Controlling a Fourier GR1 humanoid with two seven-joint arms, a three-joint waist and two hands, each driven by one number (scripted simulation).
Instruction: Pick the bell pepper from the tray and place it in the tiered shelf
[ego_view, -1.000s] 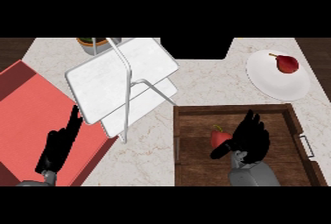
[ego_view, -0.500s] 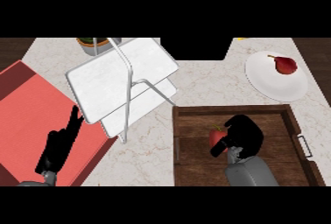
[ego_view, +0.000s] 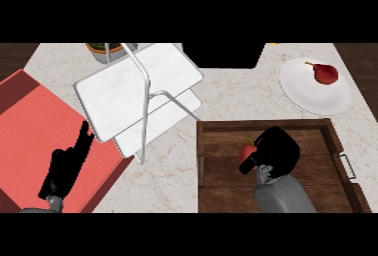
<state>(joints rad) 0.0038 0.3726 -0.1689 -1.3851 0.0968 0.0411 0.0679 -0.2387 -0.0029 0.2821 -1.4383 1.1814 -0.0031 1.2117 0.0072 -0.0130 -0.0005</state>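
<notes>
A red bell pepper (ego_view: 246, 149) lies in the brown wooden tray (ego_view: 221, 190) at the lower right. My right hand (ego_view: 275, 150) is curled over it from the right, fingers wrapped round it, so only its left part shows. The white tiered shelf (ego_view: 140, 90) with its metal frame stands at the upper middle left, two marble-white levels tilted in view. My left hand (ego_view: 66, 165) rests open over the red box, fingers pointing up toward the shelf's lower left corner.
A red open box stands on the counter's left side. A white plate (ego_view: 314, 92) with a red pear (ego_view: 325, 73) sits at the upper right. A small pot (ego_view: 100, 50) stands behind the shelf. The tray has a metal handle (ego_view: 344, 166) on its right.
My right hand has closed down over the bell pepper, hiding more of it. The left hand has stayed in place.
</notes>
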